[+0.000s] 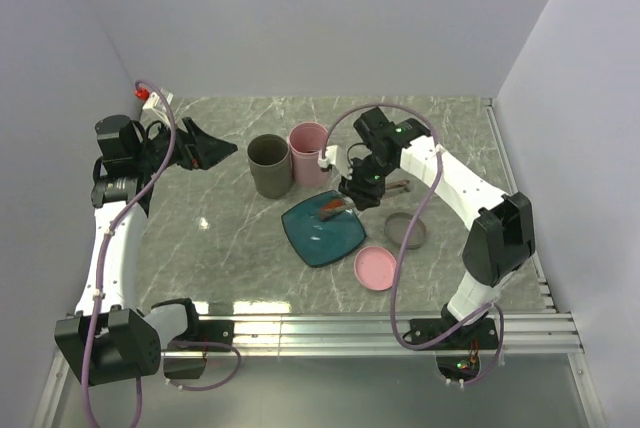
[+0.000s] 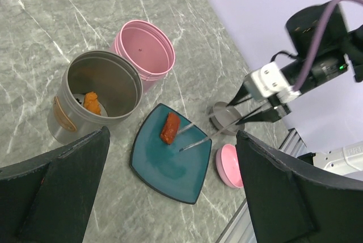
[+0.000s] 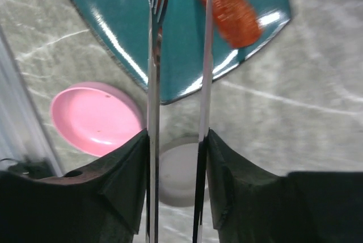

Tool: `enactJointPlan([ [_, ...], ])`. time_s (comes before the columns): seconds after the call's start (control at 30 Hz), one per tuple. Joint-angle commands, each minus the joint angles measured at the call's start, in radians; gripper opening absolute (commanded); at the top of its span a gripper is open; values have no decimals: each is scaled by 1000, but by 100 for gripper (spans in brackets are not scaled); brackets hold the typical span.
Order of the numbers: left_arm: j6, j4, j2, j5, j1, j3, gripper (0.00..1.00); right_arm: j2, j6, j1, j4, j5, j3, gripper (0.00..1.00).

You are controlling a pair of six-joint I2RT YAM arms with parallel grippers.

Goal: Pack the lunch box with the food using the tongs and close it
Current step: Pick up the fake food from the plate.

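The right gripper (image 1: 358, 191) hangs over the far right edge of the teal plate (image 1: 318, 240). Its fingers (image 3: 122, 186) are partly closed against the outsides of the tongs (image 3: 153, 84), pinching them. The two silver arms stand slightly apart and run from the gripper out over the plate. One tip lies at the edge of the red-brown sausage (image 2: 168, 128), touching or just beside it; I cannot tell which. In the right wrist view most of the sausage sits outside the gap between the arms, not between them.

The left gripper (image 1: 212, 151) is at the far left of the table, well apart from the plate. Its jaws are spread wide and there is nothing in them.

The grey lunch box tin (image 2: 102, 87) stands upright and open, just far-left of the plate. The orange fried nugget (image 2: 92, 102) lies at the bottom of it. The pink lunch box tin (image 2: 144, 50) stands against its right side, also open, and nothing shows inside it.

The plate holds only the sausage, on its far half. The pink lid (image 1: 376, 268) lies flat just near-right of the plate. The grey lid (image 1: 407, 230) lies flat to the plate's right, under the right arm.
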Motion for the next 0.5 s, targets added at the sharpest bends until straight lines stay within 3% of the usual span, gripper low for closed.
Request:
enactJointPlan([
  [0.0, -3, 37, -6, 19, 1, 23, 99, -32, -98, -18, -27, 7, 85, 50],
  [0.23, 6, 28, -10, 16, 3, 18, 99, -21, -294, -84, -49, 21, 122, 59],
  [0.47, 6, 31, -4, 10, 1, 12, 99, -12, -469, -93, -53, 41, 105, 60],
])
